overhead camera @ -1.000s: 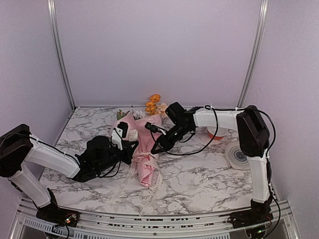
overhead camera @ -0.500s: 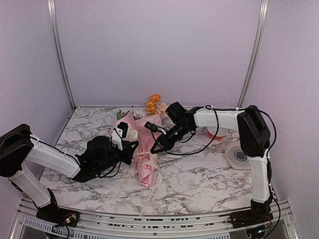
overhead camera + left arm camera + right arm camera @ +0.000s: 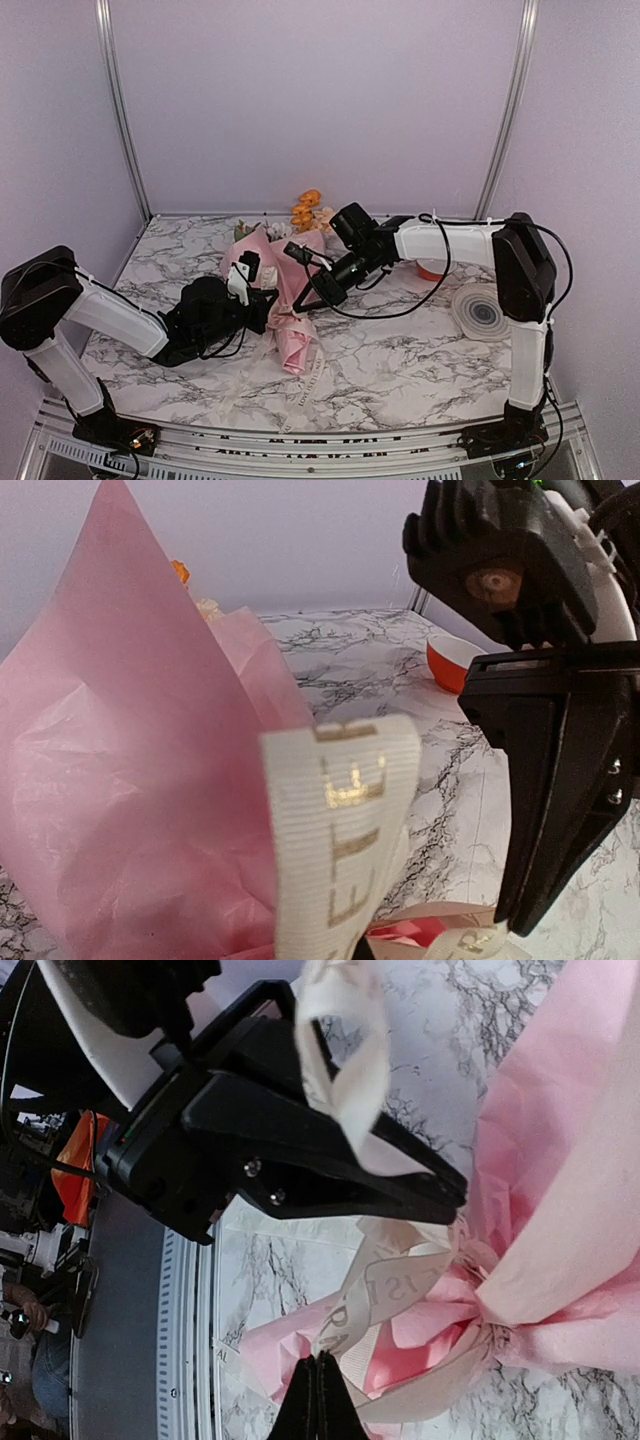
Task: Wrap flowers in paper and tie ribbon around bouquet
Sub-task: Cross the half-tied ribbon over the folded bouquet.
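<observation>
The bouquet lies mid-table as a pink paper cone, and the orange and yellow flowers stick out at its far end. The cream ribbon with lettering circles the cone's narrow waist. My left gripper sits against the cone's left side, shut on a ribbon strand that rises right before its camera. My right gripper comes in from the right, jaws shut on another ribbon strand just below the left gripper's black fingers. The flower stems are hidden inside the paper.
An orange bowl stands behind the right arm. A grey-white spool lies at the right edge. A loose ribbon tail trails toward the table's front edge. Purple walls close in the back and both sides.
The right gripper's jaws have closed on the ribbon and its forearm has shifted slightly right. The left arm has edged right toward the bouquet.
</observation>
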Controlling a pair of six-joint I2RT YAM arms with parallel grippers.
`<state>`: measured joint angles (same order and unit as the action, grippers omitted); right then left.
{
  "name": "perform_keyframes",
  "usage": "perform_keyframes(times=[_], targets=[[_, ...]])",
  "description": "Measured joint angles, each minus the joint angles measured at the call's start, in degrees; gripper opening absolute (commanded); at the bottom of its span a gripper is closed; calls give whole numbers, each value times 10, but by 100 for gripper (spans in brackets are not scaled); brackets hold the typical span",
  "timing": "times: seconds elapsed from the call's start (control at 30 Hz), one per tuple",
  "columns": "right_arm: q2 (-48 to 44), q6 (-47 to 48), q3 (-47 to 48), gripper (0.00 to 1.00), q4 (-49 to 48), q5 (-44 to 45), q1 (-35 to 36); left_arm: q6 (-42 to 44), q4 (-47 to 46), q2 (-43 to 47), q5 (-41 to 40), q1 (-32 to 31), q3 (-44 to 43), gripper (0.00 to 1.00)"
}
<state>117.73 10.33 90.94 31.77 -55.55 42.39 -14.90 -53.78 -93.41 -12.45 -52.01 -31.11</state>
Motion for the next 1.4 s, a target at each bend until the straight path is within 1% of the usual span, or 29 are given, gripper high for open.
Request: perform_keyframes(times=[0.1, 0.23, 0.27, 0.3, 0.43, 0.47, 0.6, 0.7, 0.8, 0.93, 1.0, 1.1, 1.13, 1.17, 1.2, 1.27, 1.33, 1.4], targets=[[0, 12, 0, 0, 9, -9, 13, -3, -1, -3, 0, 2, 0, 0], [4, 38, 0, 0, 47, -17, 30, -6, -4, -4, 0, 3, 0, 0], [6, 43, 0, 2, 56, -17, 32, -7, -4, -5, 1, 3, 0, 0], [8, 47, 0, 7, 65, -16, 34, -8, -4, -6, 2, 3, 0, 0], [23, 60, 3, 21, 100, 3, 38, -11, -4, -9, 10, 4, 0, 0], [28, 63, 8, 27, 109, 9, 38, -12, -4, -9, 12, 4, 0, 0], [33, 60, 18, 35, 118, 10, 30, -21, -12, -9, 15, 4, 2, 0], [32, 47, 23, 38, 106, 4, 14, -27, -22, -10, 15, 5, 6, 0], [31, 26, 23, 39, 85, -2, -12, -29, -26, -10, 15, 5, 7, 0], [31, -7, 23, 36, 46, -5, -37, -34, -33, -11, 14, 7, 9, 0], [31, -18, 23, 32, 32, -4, -40, -41, -35, -11, 12, 9, 14, 1], [31, -29, 23, 26, 21, 7, -32, -56, -36, -12, 8, 13, 21, 11], [31, -30, 23, 25, 20, 12, -28, -61, -37, -12, 5, 15, 22, 17], [33, -29, 26, 24, 22, 17, -23, -68, -37, -13, 3, 16, 24, 28], [36, -26, 31, 24, 25, 21, -19, -75, -38, -14, 0, 18, 25, 34], [47, -16, 48, 22, 32, 29, -10, -92, -40, -14, -7, 23, 30, 39], [60, -6, 61, 21, 41, 34, -2, -106, -43, -13, -22, 27, 41, 52], [68, 3, 63, 20, 54, 35, 2, -119, -42, -3, -41, 31, 62, 61]])
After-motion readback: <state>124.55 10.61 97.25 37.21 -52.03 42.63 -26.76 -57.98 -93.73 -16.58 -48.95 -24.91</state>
